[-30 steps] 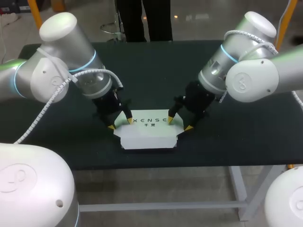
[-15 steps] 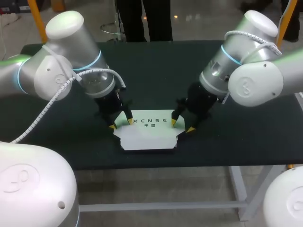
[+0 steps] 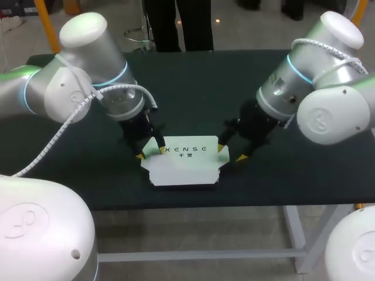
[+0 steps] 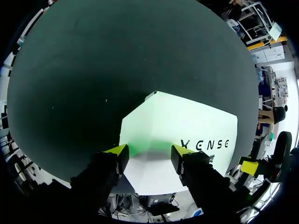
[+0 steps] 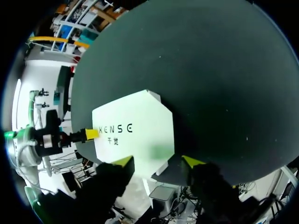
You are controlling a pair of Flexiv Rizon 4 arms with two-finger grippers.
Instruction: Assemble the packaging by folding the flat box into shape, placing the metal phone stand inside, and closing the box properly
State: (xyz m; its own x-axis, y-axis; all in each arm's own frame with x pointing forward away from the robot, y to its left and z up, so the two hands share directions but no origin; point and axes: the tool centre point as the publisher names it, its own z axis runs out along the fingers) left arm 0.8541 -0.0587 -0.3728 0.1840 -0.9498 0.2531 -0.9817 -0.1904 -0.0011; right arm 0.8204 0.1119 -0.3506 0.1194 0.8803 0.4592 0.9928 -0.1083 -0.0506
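A white cardboard box (image 3: 184,163) with dark lettering on its top lies near the table's front edge, its front flap spread towards me. My left gripper (image 3: 150,153) is open at the box's left end, one yellow tip over the top, the other beside the edge. In the left wrist view the box (image 4: 187,135) lies ahead of and between the open left gripper (image 4: 147,151). My right gripper (image 3: 231,152) stands open at the box's right end. From the right wrist, the box (image 5: 135,130) is ahead of the right gripper (image 5: 158,161). No phone stand shows.
The dark table (image 3: 187,88) stretches bare behind the box. Its front edge (image 3: 187,202) runs just below the box. Both arms come in low from the sides, with their tips close to the box ends.
My right gripper has drawn back to the right, off the box's top to its right end. The left gripper has shifted only slightly. The box has stayed put.
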